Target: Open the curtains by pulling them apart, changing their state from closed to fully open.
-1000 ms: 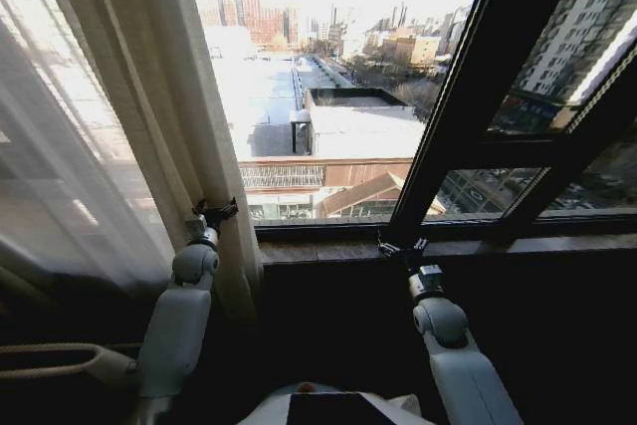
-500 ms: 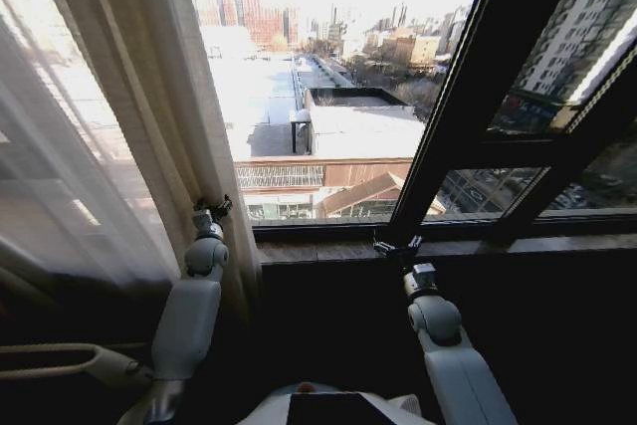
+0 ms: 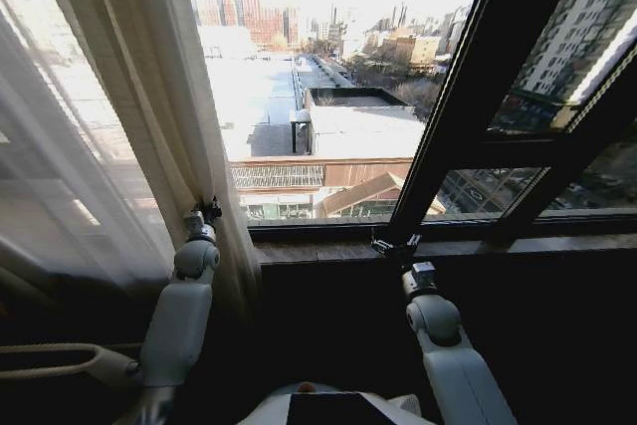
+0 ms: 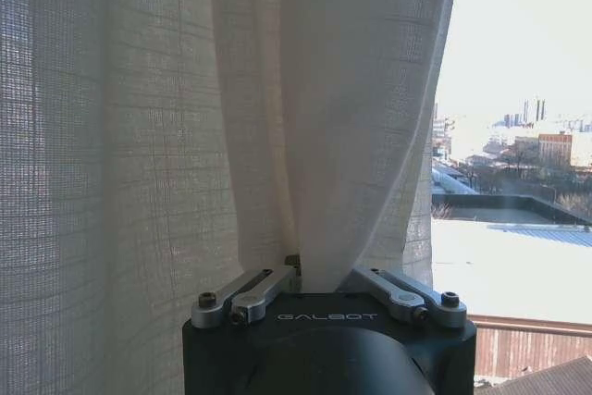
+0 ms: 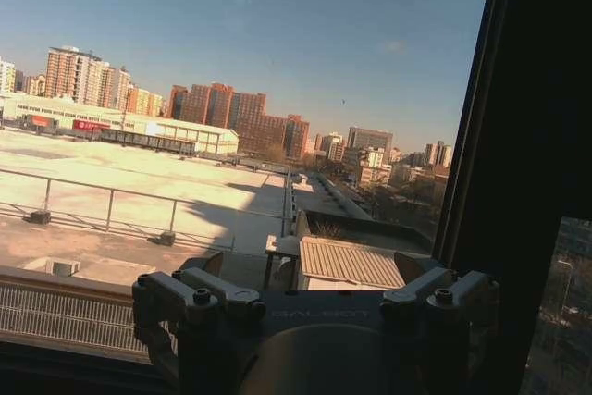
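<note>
Head view: curtains (image 3: pixel 109 116) bunched at frame left, bare glass centre.
Left tool (image 3: pixel 206 213): clamped on curtain fold.
Right tool (image 3: pixel 395 246): open, lower centre-right, empty, before dark window frame (image 3: pixel 453 97).

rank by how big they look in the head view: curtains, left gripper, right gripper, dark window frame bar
1. curtains
2. dark window frame bar
3. left gripper and right gripper look alike, too close to rank.

The dark window sill (image 3: pixel 328 246) carries nothing on it.
</note>
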{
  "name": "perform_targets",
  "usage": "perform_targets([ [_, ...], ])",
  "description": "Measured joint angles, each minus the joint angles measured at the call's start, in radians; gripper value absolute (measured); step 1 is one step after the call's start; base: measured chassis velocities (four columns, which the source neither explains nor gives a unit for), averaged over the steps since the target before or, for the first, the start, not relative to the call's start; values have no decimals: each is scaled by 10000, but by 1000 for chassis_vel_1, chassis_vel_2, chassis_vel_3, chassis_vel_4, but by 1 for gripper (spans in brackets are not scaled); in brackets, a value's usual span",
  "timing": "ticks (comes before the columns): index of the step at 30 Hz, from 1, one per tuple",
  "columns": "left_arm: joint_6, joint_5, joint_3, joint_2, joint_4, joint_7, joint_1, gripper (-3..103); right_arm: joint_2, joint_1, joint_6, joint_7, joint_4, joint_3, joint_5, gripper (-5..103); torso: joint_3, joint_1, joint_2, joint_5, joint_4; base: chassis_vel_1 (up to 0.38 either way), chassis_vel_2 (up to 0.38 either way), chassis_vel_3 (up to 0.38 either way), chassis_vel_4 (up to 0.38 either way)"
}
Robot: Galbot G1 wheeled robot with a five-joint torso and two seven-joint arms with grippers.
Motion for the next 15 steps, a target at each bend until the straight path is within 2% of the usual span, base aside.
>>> perform_targets([
  [2, 17, -29, -96, 28, -150, 94, 139, 2, -18, 42, -69, -20, 14, -13, 5, 100, 0, 0, 0, 0, 0, 0, 0, 0, 0],
  [7, 22, -42, -279, 86, -347, 230, 347, 2, -33, 14, -319, -96, 92, -38, 5, 100, 0, -1, 0, 0, -1, 0, 0, 0, 0],
  [15, 23, -52, -379, 133, -552, 281, 513, 2, -33, 13, -330, -106, 101, -59, 6, 100, 0, -2, 1, 1, -1, -4, 3, 6, -4],
])
